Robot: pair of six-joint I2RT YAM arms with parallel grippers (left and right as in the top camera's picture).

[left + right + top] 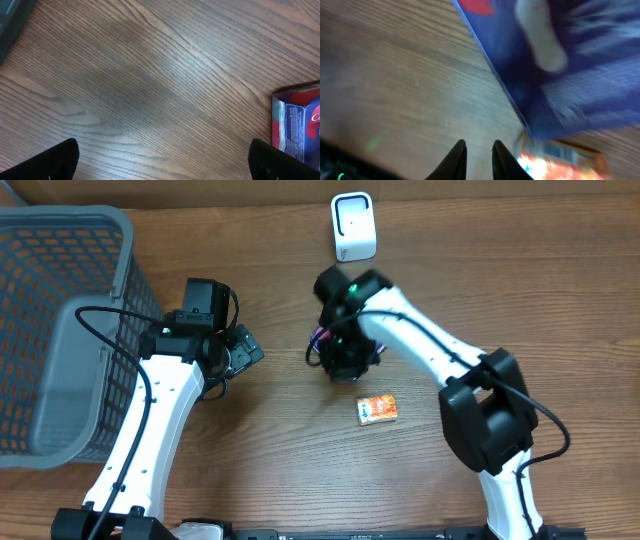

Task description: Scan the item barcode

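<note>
Right wrist: right pincer (pixel 479 150) nearly closed, empty, near blue packet (pixel 580 75).

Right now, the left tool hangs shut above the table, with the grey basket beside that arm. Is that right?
Not quite. The left tool is open, not shut: the left wrist view shows its fingers wide apart at the bottom corners. It does hang above the table, with the grey basket beside that arm.

Basket (pixel 60 220) blocks L side; scanner (pixel 353 227) at rear.
</note>
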